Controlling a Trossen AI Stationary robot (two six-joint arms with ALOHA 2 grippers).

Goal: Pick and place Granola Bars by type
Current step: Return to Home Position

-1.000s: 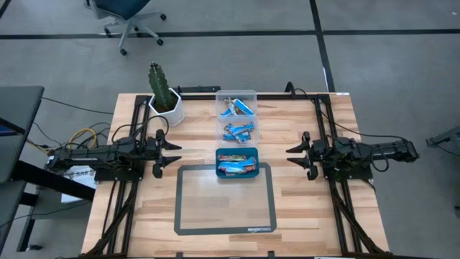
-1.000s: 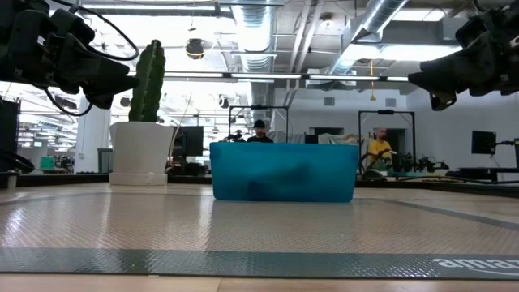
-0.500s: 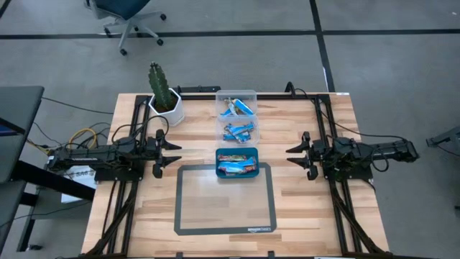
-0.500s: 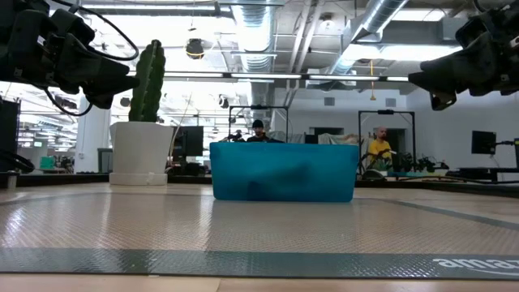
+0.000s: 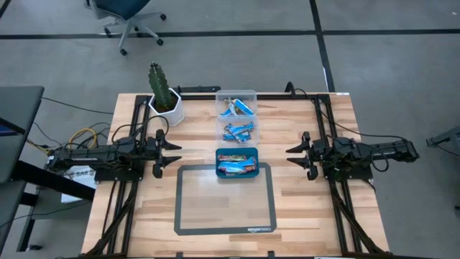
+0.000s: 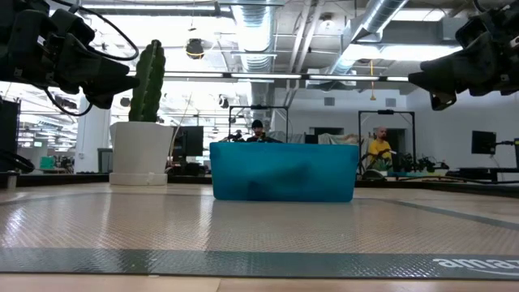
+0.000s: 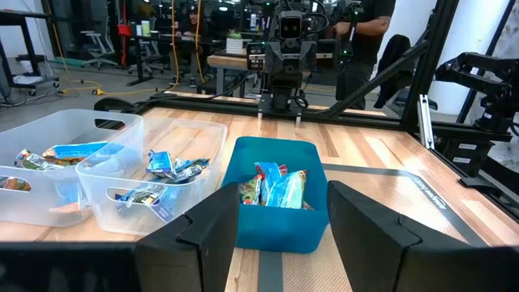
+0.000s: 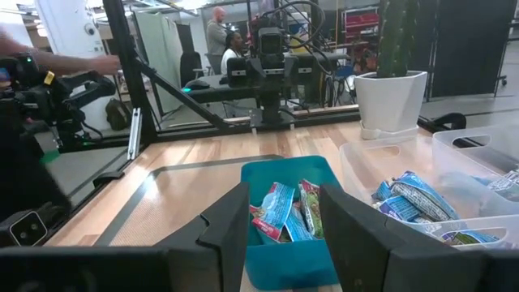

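**Both claws open and empty; bars lie in bin and boxes**

High view: the left claw [image 5: 177, 154] and the right claw [image 5: 290, 156] hover over the worktop [image 5: 316, 208] on opposite sides of the teal bin [image 5: 218, 164]. Both are apart from it, with fingers spread and holding nothing. Granola bars [image 5: 237, 167] in red-green and blue wrappers lie in the bin. Blue ones fill the two clear boxes [image 5: 219, 115] just beside it. The bin sits on the edge of a grey-framed mat [image 5: 224, 208]. A potted cactus [image 5: 162, 92] stands near the boxes.

Low view: the bin's front wall hides its contents, and both arms hang at the upper corners.

Left wrist view: widely parted fingers frame the bin, with mixed wrappers inside.

Right wrist view: the same bin from the opposite side, between parted fingers.
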